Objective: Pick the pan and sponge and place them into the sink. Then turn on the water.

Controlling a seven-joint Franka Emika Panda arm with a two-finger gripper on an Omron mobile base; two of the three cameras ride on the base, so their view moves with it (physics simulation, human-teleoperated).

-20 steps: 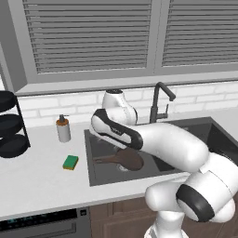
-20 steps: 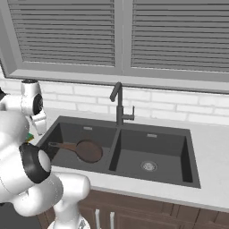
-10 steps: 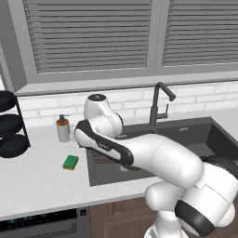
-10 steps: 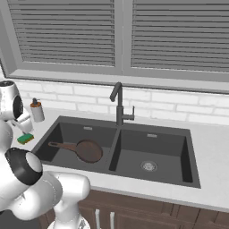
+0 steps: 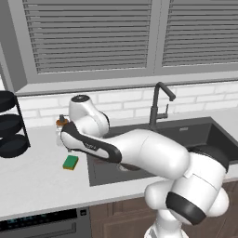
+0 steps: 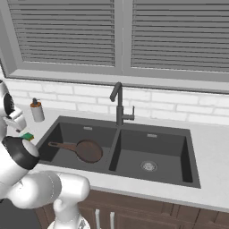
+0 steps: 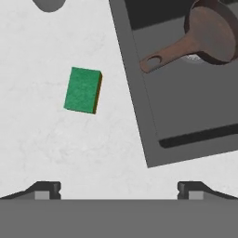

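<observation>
The pan (image 6: 87, 150) is lying in the left basin of the sink (image 6: 179, 134), handle pointing left, while the right basin holds just its round drain (image 6: 149, 166). The sponge (image 7: 83, 90) sits green side up on the white counter (image 7: 56, 139), just left of the sink's rim and apart from it. The hand (image 7: 119, 188) hovers above the counter near the sponge, fingers spread wide and holding nothing. A soap dispenser (image 6: 37, 110) stands by the back wall, left of the sink. The dark faucet (image 6: 119, 103) rises behind the divider between the basins.
</observation>
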